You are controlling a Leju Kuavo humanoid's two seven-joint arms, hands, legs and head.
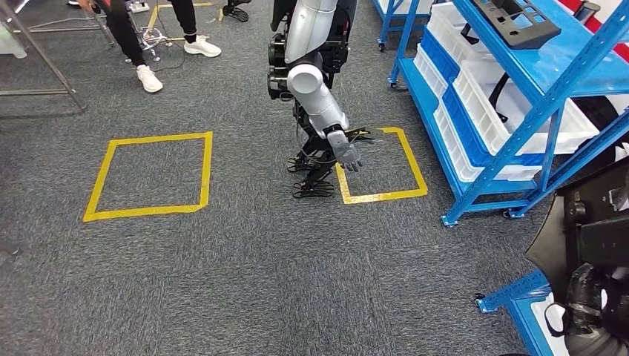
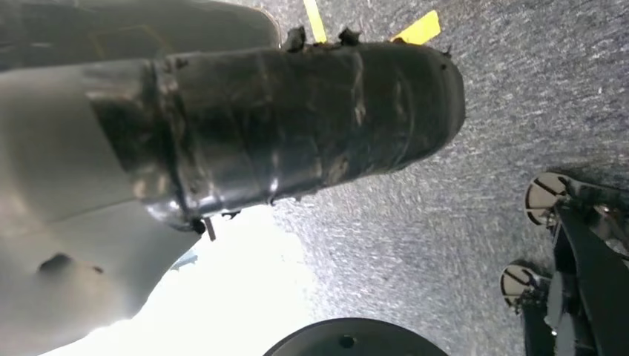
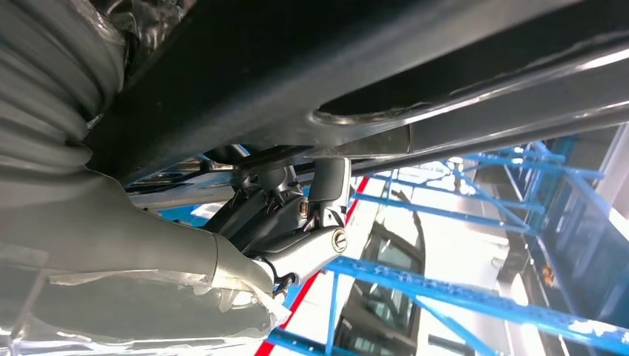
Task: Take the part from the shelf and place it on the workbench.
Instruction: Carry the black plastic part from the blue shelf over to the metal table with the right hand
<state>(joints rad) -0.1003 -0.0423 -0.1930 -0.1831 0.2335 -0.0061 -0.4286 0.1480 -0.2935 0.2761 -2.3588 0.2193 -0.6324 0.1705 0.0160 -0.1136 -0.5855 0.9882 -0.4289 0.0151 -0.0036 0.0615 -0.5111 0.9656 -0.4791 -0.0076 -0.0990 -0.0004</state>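
The part (image 3: 311,67) is a large dark piece with a bright metal bar along it, lying close over my right hand (image 3: 111,222). The grey thumb and ribbed cover press against its underside, so the hand grips it. In the head view a dark bulk (image 1: 597,245) at the lower right edge is the same load, held low beside the blue shelf (image 1: 545,111). My left hand (image 2: 67,222) hangs over the carpet. Its grey cover shows beside a black taped cylinder (image 2: 311,119), and its fingers are hidden.
The shelf carries white bins (image 1: 482,104) and a black moulded part (image 1: 515,22) on top. A blue frame corner (image 1: 512,297) sits at the bottom right. A silver robot arm with an empty hand (image 1: 347,152) hangs by a yellow floor square (image 1: 382,167). A person's legs (image 1: 148,44) stand at the far left.
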